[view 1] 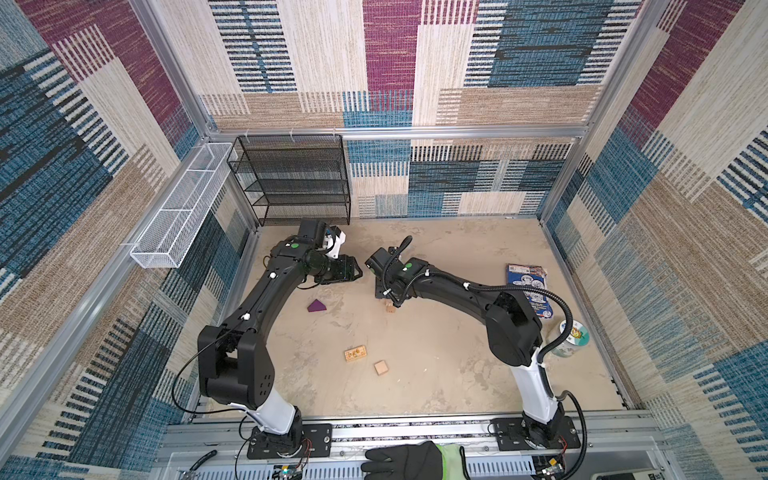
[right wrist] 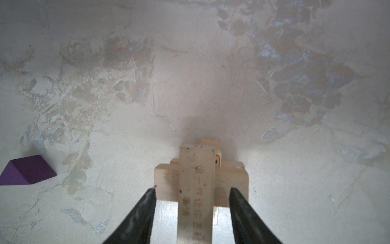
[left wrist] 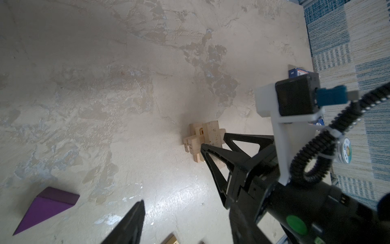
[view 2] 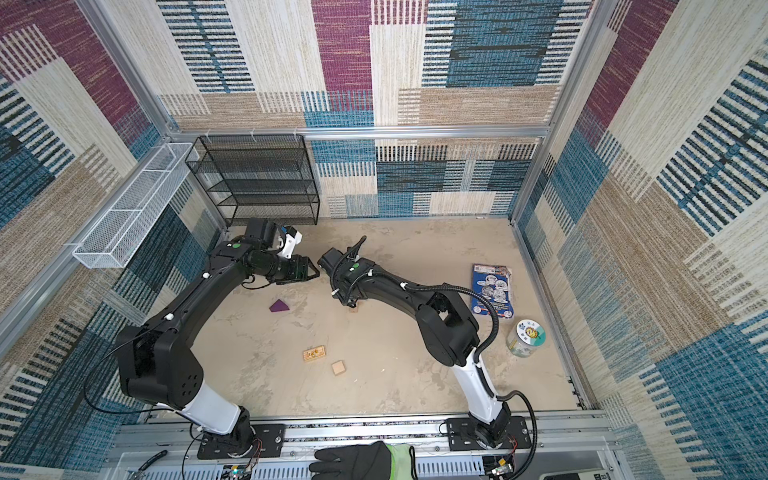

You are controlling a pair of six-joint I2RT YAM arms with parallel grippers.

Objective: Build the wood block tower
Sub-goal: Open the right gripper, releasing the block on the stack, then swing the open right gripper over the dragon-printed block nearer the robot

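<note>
The wedge [view 1: 316,306] is coloured purple. The tower [right wrist: 196,179] and cube [view 1: 381,368] are seen in pale tan; a loose block [view 1: 355,354] is printed in dark orange. The booklet [view 1: 530,286] is printed blue; the walls [view 1: 390,62] are striped blue, magenta and beige.

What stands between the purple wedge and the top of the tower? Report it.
On the table nothing lies between the purple wedge and the tower. Above, the right gripper stands open astride the tower's top block, one finger at each side, so the landing spot is covered.
</note>
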